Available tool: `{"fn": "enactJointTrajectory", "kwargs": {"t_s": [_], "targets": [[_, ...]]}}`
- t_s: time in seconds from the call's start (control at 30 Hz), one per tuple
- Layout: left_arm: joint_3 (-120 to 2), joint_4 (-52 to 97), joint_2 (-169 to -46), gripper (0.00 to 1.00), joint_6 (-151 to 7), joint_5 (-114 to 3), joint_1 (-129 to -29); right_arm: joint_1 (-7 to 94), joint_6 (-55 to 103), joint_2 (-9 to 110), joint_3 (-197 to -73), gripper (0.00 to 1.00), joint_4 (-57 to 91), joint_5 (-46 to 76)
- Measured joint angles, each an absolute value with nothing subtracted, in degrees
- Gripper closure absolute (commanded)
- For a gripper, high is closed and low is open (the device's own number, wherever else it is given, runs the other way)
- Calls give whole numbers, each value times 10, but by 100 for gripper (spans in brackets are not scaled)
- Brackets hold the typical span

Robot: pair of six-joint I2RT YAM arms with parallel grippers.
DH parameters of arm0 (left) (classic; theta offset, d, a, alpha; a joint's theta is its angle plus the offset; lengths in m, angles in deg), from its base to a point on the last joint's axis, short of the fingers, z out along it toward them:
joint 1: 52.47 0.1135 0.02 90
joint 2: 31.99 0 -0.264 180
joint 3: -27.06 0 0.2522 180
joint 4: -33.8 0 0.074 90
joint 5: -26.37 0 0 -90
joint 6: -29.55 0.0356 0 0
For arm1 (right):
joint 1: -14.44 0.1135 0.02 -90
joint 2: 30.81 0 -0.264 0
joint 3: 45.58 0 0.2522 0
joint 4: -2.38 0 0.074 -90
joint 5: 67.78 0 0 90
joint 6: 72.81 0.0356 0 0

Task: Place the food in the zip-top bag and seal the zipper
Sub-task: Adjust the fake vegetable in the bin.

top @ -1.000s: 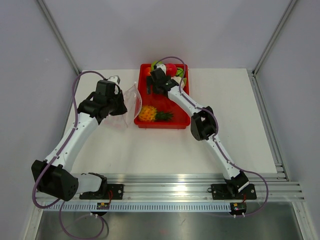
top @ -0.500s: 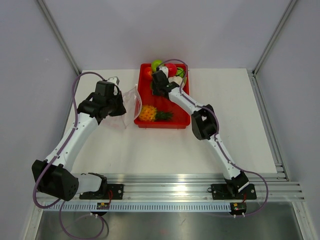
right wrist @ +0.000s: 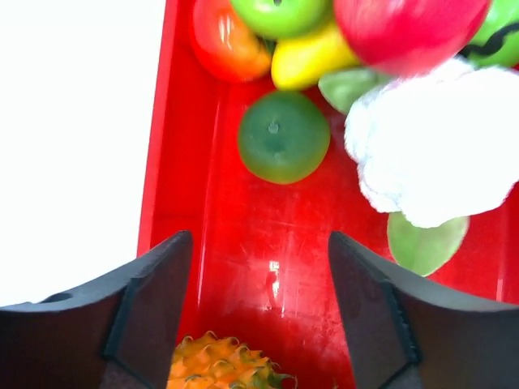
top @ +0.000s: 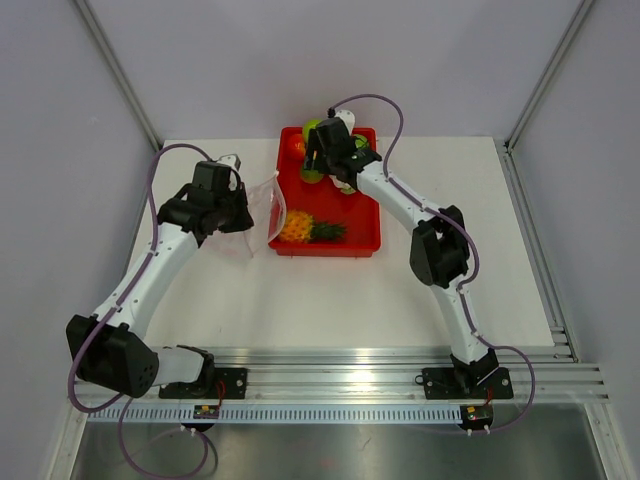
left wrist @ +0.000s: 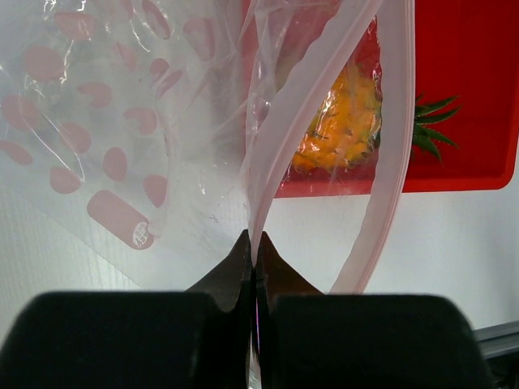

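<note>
Top external view: 1 red tray (top: 340, 205) at 12 o'clock on the counter (top: 300, 300). Pineapple (top: 295, 226) at its 6 o'clock end, cauliflower (right wrist: 430, 154) toward 12. Zip-top bag (top: 258, 205) at the tray's 9 o'clock. Left gripper (left wrist: 254, 243): jaws closed on the zipper (left wrist: 389, 162). Right gripper (right wrist: 259, 243): jaws apart, empty, over 1 green fruit (right wrist: 284, 136).

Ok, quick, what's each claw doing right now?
Left claw: closed, pinching the bag at its mouth.
Right claw: open, empty, over the tray.
</note>
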State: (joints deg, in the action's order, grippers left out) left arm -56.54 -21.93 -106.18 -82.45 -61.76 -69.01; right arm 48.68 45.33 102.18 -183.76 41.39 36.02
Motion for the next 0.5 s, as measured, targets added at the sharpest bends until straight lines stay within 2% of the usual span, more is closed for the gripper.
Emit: {"fn": "enactJointTrajectory", "kwargs": {"t_s": [0.07, 0.17, 0.5], "targets": [[-567, -221, -1064, 100, -824, -616, -690, 487, 453, 1016, -1842, 18, 422, 370], [-568, -223, -1064, 100, -824, -612, -690, 484, 450, 1015, -1847, 17, 455, 393], [-568, -223, -1065, 100, -824, -605, -690, 428, 506, 1014, -1797, 28, 506, 376]]}}
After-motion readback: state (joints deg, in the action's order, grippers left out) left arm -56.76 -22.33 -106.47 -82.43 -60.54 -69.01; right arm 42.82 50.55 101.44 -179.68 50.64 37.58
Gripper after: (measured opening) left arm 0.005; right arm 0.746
